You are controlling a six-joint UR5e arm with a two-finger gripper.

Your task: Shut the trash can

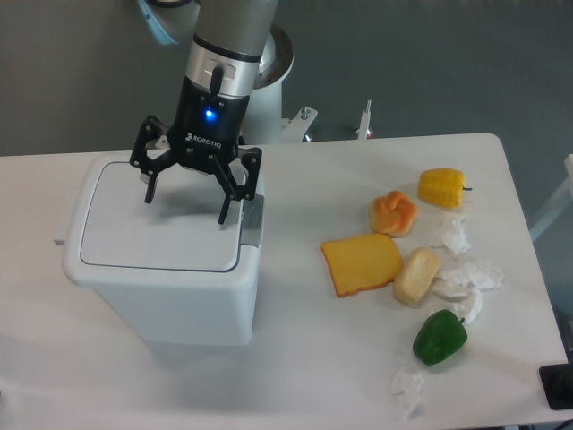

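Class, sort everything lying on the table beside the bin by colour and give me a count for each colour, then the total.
Yellow: 2, the pepper and the cheese wedge
Orange: 1, the bun
Cream: 1, the bread roll
Green: 1, the green pepper
White: 3, the paper wads
Total: 8

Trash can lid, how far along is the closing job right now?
Done: the trash can lid lies flat in its rim, so it looks shut. In hand: nothing; the gripper is open just above the lid. Left: perhaps only pulling the arm away; whether the grey latch tab has caught can't be seen.
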